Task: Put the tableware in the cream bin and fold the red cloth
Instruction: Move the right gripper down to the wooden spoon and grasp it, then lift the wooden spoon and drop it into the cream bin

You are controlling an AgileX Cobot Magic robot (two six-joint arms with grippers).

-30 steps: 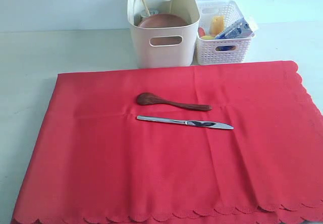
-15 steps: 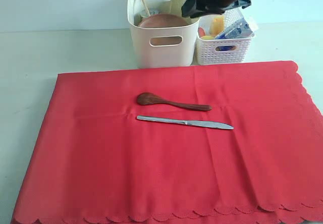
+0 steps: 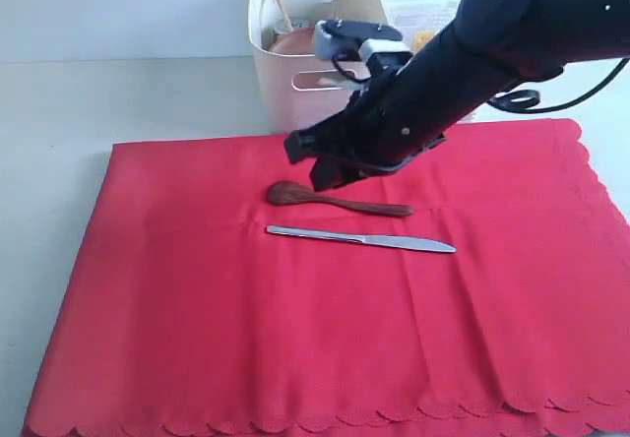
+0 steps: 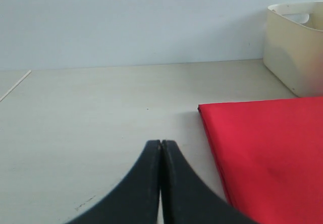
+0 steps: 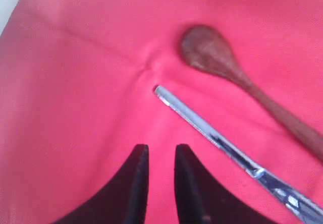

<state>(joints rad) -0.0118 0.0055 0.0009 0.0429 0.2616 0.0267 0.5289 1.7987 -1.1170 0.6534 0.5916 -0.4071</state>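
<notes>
The red cloth lies spread flat on the table. On its middle rest the dark wooden spoon and, just in front of it, the metal knife. My right gripper hangs low over the spoon's bowl end, open by a narrow gap with nothing between its fingers. The right wrist view shows that gripper above bare cloth, with the knife and spoon beside it. The cream bin behind the cloth holds the brown plate and a chopstick. My left gripper is shut over bare table beside the cloth's corner.
The white lattice basket stands right of the cream bin, mostly hidden behind my right arm. The cream bin's wall shows at the edge of the left wrist view. Pale table surrounds the cloth on the left and behind.
My right arm has swung down from above the bins to just over the spoon on the cloth. The spoon, knife and cloth have not moved.
</notes>
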